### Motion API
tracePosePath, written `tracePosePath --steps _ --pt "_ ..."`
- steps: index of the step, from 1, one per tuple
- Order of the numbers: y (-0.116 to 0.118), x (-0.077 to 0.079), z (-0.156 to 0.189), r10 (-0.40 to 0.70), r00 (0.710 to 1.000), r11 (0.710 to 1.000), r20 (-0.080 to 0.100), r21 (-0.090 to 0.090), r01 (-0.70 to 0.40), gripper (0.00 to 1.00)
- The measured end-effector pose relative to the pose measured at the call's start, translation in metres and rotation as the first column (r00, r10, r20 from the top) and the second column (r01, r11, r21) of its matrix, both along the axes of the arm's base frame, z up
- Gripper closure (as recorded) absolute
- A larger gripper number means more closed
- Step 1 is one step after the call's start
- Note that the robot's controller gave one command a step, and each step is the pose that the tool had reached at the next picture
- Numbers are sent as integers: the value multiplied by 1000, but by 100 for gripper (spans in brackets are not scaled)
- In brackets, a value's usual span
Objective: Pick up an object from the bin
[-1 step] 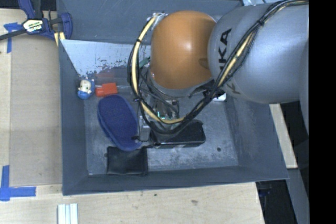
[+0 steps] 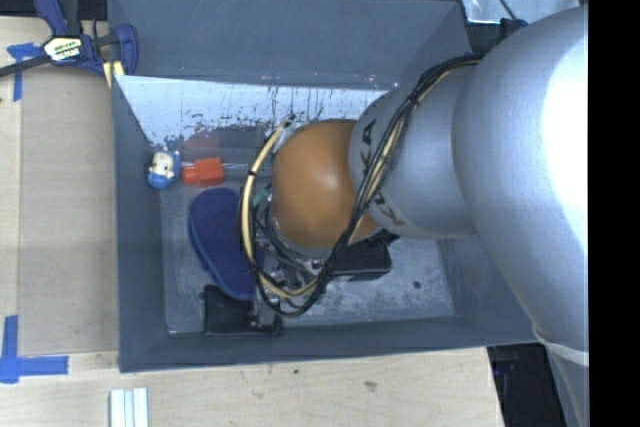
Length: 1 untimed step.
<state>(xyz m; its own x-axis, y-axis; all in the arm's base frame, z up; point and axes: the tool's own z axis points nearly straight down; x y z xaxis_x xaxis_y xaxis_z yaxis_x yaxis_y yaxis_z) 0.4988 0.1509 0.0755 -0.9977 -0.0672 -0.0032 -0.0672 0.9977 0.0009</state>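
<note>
The bin (image 2: 140, 245) holds a blue oval pad (image 2: 215, 235), orange block (image 2: 203, 172) and small figure (image 2: 161, 170); whether the pincer (image 2: 262, 303) is spread, I cannot tell.

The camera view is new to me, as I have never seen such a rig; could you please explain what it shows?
The camera looks down from above into a grey metal bin. The big silver shape entering from the right is a robot arm; the orange dome and cables belong to its wrist. Its gripper is low in the bin, beside a dark blue oval thing. Further back lie a small orange block and a little blue and white figure. The wrist hides whether anything is held.
</note>
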Motion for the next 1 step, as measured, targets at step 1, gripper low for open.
tracePosePath --steps 1 --pt "1 1 4 -1 1000 1000 -1 1 1 100"
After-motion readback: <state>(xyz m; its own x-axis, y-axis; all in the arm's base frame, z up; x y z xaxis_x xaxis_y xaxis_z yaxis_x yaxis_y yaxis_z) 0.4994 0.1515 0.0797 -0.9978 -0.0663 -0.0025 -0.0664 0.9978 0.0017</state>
